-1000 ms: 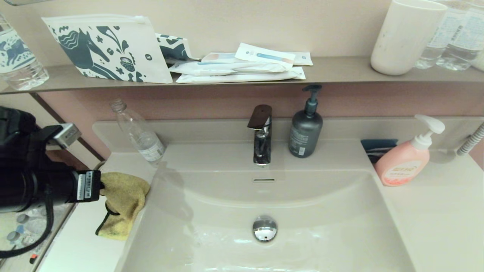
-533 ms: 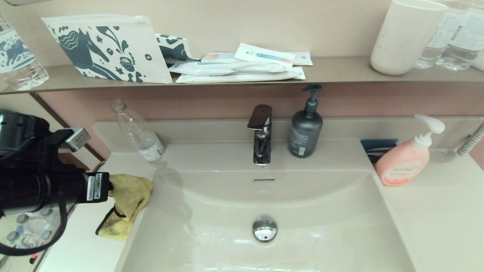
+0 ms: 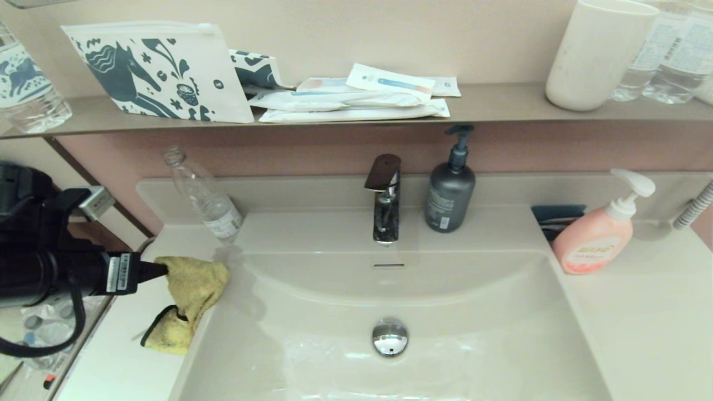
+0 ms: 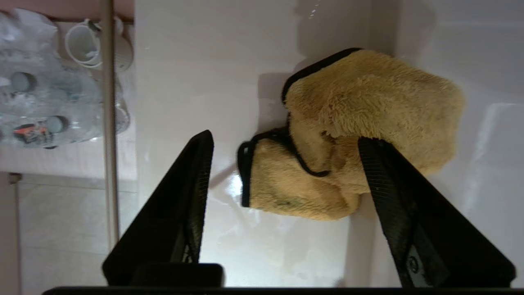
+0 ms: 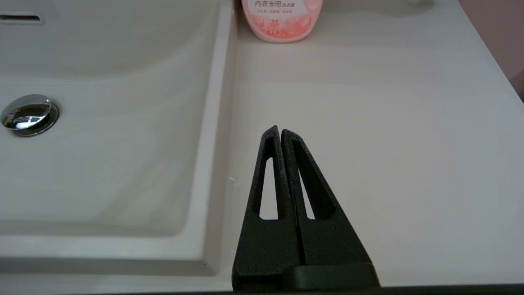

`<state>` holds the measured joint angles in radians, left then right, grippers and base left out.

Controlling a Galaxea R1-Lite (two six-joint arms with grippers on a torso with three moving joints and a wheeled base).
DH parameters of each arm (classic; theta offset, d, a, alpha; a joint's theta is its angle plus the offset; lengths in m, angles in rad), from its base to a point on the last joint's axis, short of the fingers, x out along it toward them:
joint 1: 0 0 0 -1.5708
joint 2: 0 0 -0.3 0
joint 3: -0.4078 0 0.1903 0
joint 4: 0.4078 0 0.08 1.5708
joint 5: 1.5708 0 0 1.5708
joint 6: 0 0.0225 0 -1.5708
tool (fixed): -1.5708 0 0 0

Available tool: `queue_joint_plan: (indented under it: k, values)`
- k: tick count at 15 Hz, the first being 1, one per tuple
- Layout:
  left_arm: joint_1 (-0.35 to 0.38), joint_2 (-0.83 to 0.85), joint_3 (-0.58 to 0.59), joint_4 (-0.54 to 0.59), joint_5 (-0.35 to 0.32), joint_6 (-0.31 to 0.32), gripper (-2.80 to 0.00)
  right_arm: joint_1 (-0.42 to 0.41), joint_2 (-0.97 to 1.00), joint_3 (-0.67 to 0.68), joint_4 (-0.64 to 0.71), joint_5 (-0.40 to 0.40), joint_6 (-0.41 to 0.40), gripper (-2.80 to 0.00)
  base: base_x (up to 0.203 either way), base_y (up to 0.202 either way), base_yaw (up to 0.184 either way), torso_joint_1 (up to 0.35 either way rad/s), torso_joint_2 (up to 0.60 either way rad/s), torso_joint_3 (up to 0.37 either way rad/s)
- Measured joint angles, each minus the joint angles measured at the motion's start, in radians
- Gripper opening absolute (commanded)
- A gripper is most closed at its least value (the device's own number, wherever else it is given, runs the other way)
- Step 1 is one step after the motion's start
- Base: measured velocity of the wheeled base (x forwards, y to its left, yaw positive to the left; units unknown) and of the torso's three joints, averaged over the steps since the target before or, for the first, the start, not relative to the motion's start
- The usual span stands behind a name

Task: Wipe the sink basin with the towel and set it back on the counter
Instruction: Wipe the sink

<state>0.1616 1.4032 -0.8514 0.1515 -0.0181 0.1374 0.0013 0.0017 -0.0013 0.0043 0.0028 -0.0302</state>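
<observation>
Counter (image 3: pixel 128 356) — towel (image 3: pixel 186 298) at nine o'clock, straddling basin (image 3: pixel 473 334) rim; left gripper (image 4: pixel 286 141) jaws wide, one touching — may slip in.

I am working at a bathroom vanity, home or hotel type. Evidence: cream sink basin (image 3: pixel 445 312) with chrome drain plug (image 3: pixel 390 337), faucet (image 3: pixel 384 197), dark pump dispenser (image 3: pixel 450 189), pink soap bottle (image 3: pixel 596 236), and a shelf (image 3: pixel 501 108) holding toiletry packets (image 3: pixel 356 100) and a cup (image 3: pixel 599 53).
</observation>
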Motion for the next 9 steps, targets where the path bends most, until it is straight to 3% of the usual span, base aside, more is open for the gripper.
queue_joint_plan:
  k: [4,9]
  values:
    - [0.083,-0.008,0.006,0.013,0.002,0.112,0.0,0.0,0.0,0.0,0.0,0.0,0.0,-2.8,0.0,0.0,0.0,0.0,0.0,0.0]
    - [0.156,-0.091,0.0,0.12,0.0,0.183,0.0,0.0,0.0,0.0,0.0,0.0,0.0,-2.8,0.0,0.0,0.0,0.0,0.0,0.0]
